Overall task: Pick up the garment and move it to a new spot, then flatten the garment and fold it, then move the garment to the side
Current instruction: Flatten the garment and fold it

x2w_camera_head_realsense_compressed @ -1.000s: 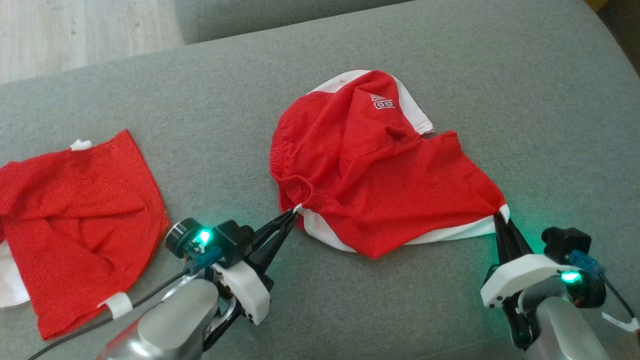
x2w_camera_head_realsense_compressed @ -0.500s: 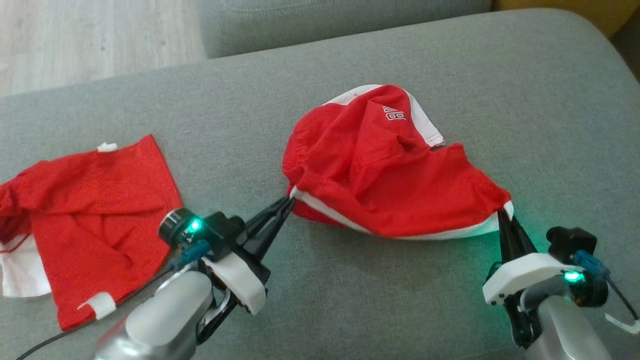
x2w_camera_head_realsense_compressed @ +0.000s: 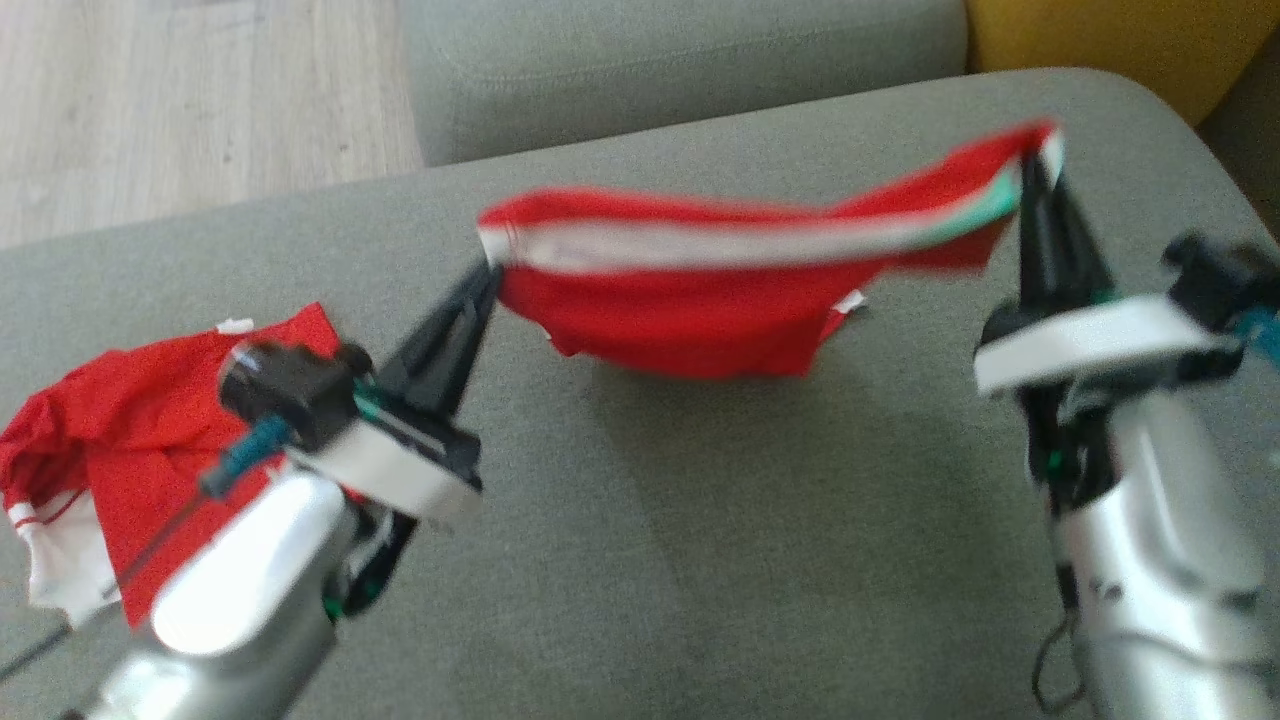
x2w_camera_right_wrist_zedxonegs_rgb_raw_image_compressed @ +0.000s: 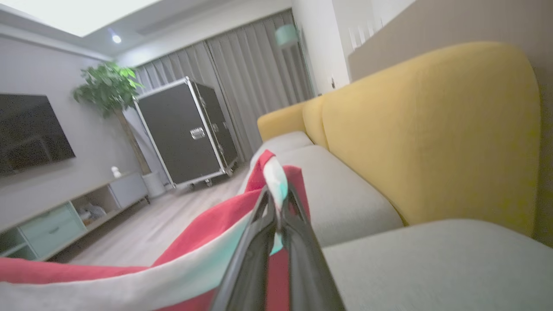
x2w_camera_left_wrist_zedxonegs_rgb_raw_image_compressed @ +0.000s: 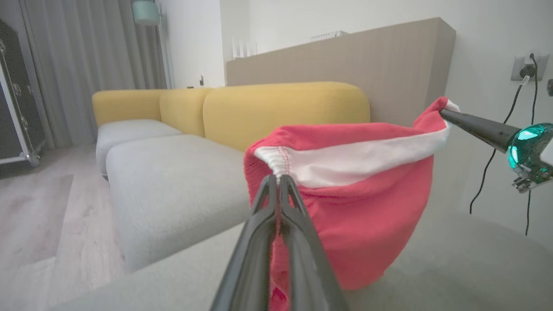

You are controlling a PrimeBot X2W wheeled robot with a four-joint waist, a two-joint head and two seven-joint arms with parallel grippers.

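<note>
Clamped both pairs of jaws tight, no gap between the fingers: left gripper (x2w_camera_head_realsense_compressed: 488, 272) on the gathered corner of the garment (x2w_camera_head_realsense_compressed: 690, 320), right gripper (x2w_camera_head_realsense_compressed: 1036, 165) on the opposite corner of the same white band. Held the garment in the air between the two, stretched along its white edge, with red cloth sagging below in a pouch. Carried the right end higher in the head view than the left. Could not tell, through the motion blur, about contact between the lowest fold and the grey cushion (x2w_camera_head_realsense_compressed: 700, 560).

Against a second ago: lifted clear after lying crumpled on that cushion, both corners already pinched low against the fabric then. Shifted the whole head picture as well, through camera movement; blurred both arms.

Left a second red garment (x2w_camera_head_realsense_compressed: 150, 420) rumpled on the same cushion, at the left, well apart from the held one. Saw pale wood floor (x2w_camera_head_realsense_compressed: 200, 100) beyond the cushion, another grey seat (x2w_camera_left_wrist_zedxonegs_rgb_raw_image_compressed: 173, 181) and a yellow sofa back (x2w_camera_left_wrist_zedxonegs_rgb_raw_image_compressed: 281, 108) behind. From the right wrist, made out a black wheeled case (x2w_camera_right_wrist_zedxonegs_rgb_raw_image_compressed: 185, 129), grey curtains (x2w_camera_right_wrist_zedxonegs_rgb_raw_image_compressed: 259, 73), a leafy plant (x2w_camera_right_wrist_zedxonegs_rgb_raw_image_compressed: 108, 86), a dark screen (x2w_camera_right_wrist_zedxonegs_rgb_raw_image_compressed: 30, 134) above a low cabinet (x2w_camera_right_wrist_zedxonegs_rgb_raw_image_compressed: 56, 216). From the left wrist, a wall socket (x2w_camera_left_wrist_zedxonegs_rgb_raw_image_compressed: 522, 67) with a black cable hanging.
</note>
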